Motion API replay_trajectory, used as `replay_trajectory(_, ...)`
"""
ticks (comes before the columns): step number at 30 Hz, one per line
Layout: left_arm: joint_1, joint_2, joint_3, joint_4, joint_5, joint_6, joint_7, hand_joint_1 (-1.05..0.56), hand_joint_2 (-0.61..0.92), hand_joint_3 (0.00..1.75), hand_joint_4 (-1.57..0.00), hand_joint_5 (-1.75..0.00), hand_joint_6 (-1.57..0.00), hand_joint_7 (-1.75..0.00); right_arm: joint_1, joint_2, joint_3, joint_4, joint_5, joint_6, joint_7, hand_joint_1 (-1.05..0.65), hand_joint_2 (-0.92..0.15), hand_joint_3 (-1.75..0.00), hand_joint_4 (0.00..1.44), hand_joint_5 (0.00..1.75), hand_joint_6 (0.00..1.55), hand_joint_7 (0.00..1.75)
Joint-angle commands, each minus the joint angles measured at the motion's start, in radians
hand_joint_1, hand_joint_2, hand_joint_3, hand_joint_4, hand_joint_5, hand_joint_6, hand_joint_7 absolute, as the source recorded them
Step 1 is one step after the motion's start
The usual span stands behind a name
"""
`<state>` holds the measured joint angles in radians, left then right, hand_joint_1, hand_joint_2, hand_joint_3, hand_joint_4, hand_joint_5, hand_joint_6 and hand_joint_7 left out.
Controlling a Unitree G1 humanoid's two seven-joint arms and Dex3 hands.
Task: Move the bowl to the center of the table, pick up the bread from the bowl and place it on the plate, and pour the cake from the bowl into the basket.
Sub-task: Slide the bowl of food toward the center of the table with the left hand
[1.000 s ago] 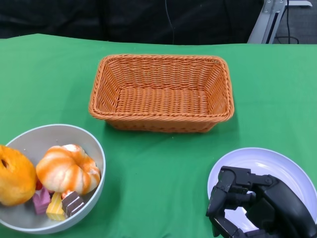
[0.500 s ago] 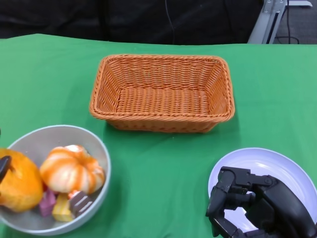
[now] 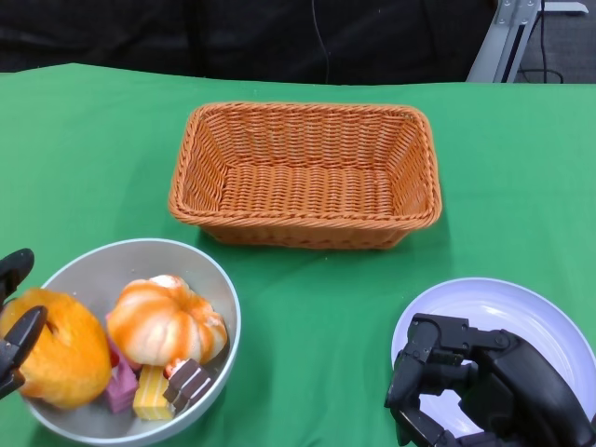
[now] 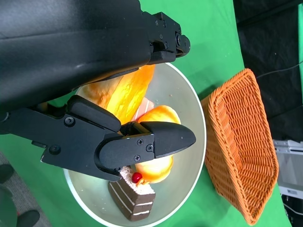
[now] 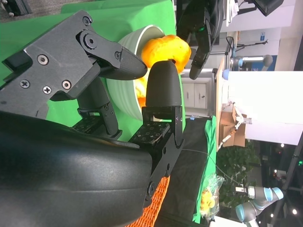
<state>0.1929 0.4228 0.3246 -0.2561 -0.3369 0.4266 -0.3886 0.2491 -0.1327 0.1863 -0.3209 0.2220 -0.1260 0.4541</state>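
Observation:
A grey bowl stands at the front left of the green table. It holds an orange bread roll, a striped orange-and-white bun and small cake pieces, among them a chocolate one. My left hand is open at the bowl's left rim, fingers over the orange roll. The left wrist view shows those fingers reaching across the bowl above the chocolate cake. My right hand hovers over the white plate at the front right, fingers loosely bent and holding nothing.
A woven orange basket with nothing in it stands at the middle back of the table. Bare green cloth lies between bowl, basket and plate. Past the far edge is a dark backdrop.
The bowl has slid to the right, toward the middle of the table, and my left hand's fingers have come into view at its left rim. The right hand has not moved.

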Motion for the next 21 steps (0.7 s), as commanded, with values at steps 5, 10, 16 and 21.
replay_trajectory(5,0.028,0.003,-0.028,-0.036,-0.020,0.046,-0.018,-0.75,0.92,0.66,0.00,0.00,-0.02,0.00,-0.001,-0.007,0.000,0.004,0.004,0.000,-0.002,-0.16,-0.44,-1.08,0.71,1.68,0.72,1.29)
replay_trajectory(10,0.072,-0.062,-0.094,-0.197,0.051,0.125,0.124,-0.77,0.92,0.65,0.00,0.00,-0.02,0.00,-0.002,-0.009,-0.001,0.009,0.008,-0.006,0.005,-0.17,-0.44,-1.08,0.71,1.68,0.73,1.29)
replay_trajectory(16,0.085,-0.069,-0.127,-0.254,0.017,0.176,0.100,-0.78,0.92,0.66,0.00,0.00,-0.01,0.00,-0.002,-0.008,-0.004,0.012,0.015,-0.008,0.013,-0.18,-0.44,-1.08,0.71,1.69,0.73,1.29)
replay_trajectory(21,0.101,-0.094,-0.161,-0.291,-0.010,0.188,0.107,-0.74,0.92,0.67,0.00,0.00,0.00,0.00,-0.002,-0.007,-0.003,0.011,0.009,-0.008,0.010,-0.17,-0.45,-1.07,0.72,1.68,0.73,1.28)
